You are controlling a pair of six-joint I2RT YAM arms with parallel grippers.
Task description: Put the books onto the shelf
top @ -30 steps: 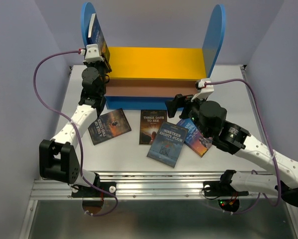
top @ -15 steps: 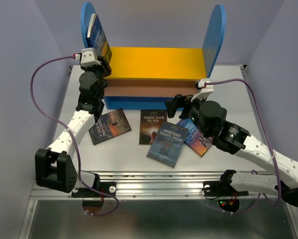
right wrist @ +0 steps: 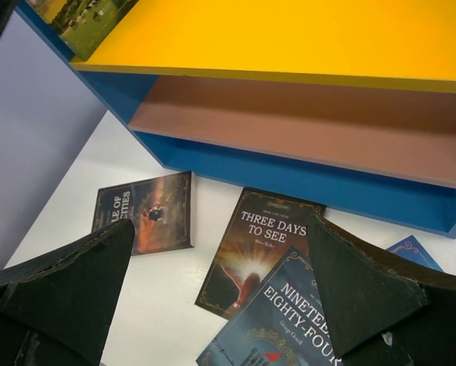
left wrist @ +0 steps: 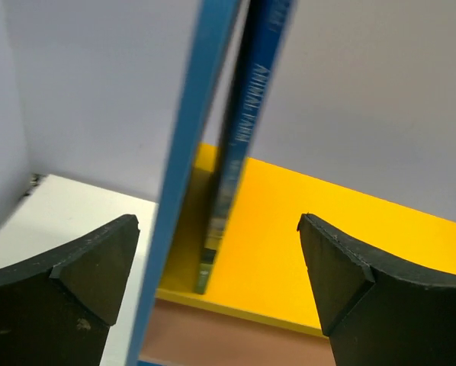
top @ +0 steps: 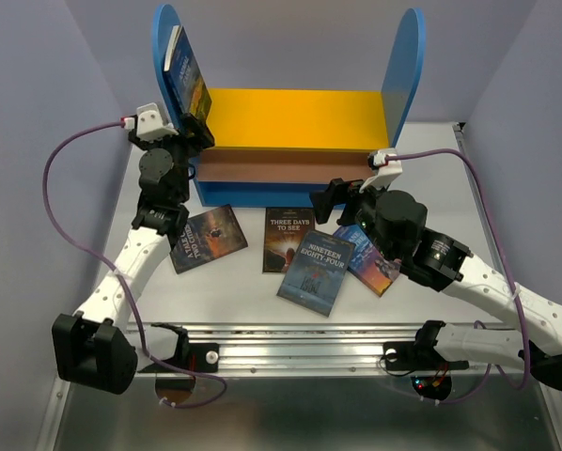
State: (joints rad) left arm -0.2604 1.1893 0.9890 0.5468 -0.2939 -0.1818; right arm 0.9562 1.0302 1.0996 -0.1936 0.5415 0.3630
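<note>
Shelf (top: 405, 66): stands at the far edge of the table, with one book on it.
Animal Farm (top: 185, 80): upright at the far-left end of the yellow upper board (top: 295, 117), leaning on the left side panel (top: 162, 38); nothing props it on its right.
Left gripper (left wrist: 219, 221): released, fingers spread wide to either side of the panel and the book, gripping neither.
Risk, tipping: a thin paperback with one support probably falls right or slides out at the foot if a finger brushes it on the way back.
Risk, snag: with the panel between the fingers, a sideways pull could nudge the whole shelf.
Right gripper (right wrist: 220, 225): released and empty, hanging above the books near the blue base (top: 262, 194).
Books left: A Tale of Two Cities (top: 206, 238), Three Days to See (top: 288, 238), Nineteen Eighty-Four (top: 316, 272) and a blue book (top: 370, 258), its title hidden under the right arm, all lie flat.
Risk, pickup: flat covers give the fingers no edge; Nineteen Eighty-Four overlaps its neighbours, so lifting one may drag another.
Table (top: 234, 301): white, smooth, probably slippery under paper covers; a metal rail (top: 290, 338) runs along the near edge.
Room: plain pale lilac walls close in on the left, right and far sides, leaving little elbow room beside the left panel.
</note>
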